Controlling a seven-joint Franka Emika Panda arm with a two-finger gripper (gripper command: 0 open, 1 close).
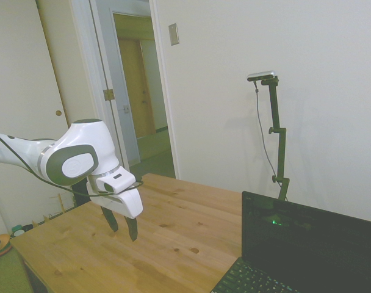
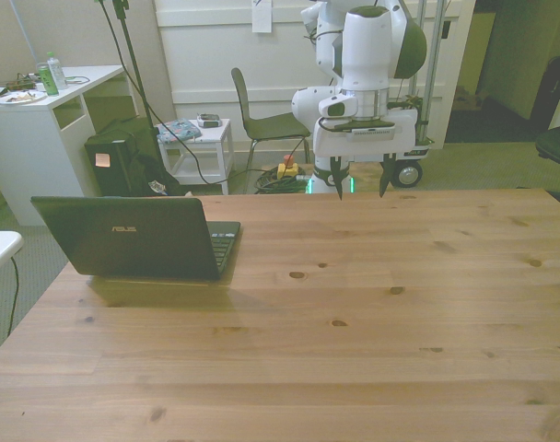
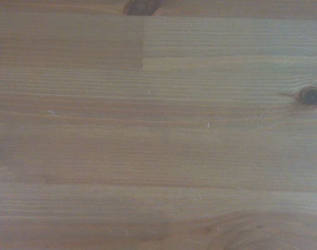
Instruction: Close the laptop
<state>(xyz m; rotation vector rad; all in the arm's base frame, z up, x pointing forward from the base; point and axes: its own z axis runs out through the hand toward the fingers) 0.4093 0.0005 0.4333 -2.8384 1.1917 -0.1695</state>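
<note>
The thin black laptop point(image 2: 133, 236) stands open on the wooden table, toward the front view's left, its lid upright with the back facing the front camera. In the side view the laptop point(image 1: 307, 247) shows its dark glossy screen and part of its keyboard at the lower right. My gripper point(image 2: 361, 175) hangs above the table's far edge, well away from the laptop, toward the front view's right of it. Its two dark fingers point(image 1: 132, 228) point down, open, with nothing between them. The wrist view shows only bare wood point(image 3: 158, 135).
Behind the table stand a chair point(image 2: 262, 115), a small white side table point(image 2: 202, 138) and a white desk point(image 2: 40, 110) with a can and a plate. An open doorway point(image 1: 140, 91) shows in the side view.
</note>
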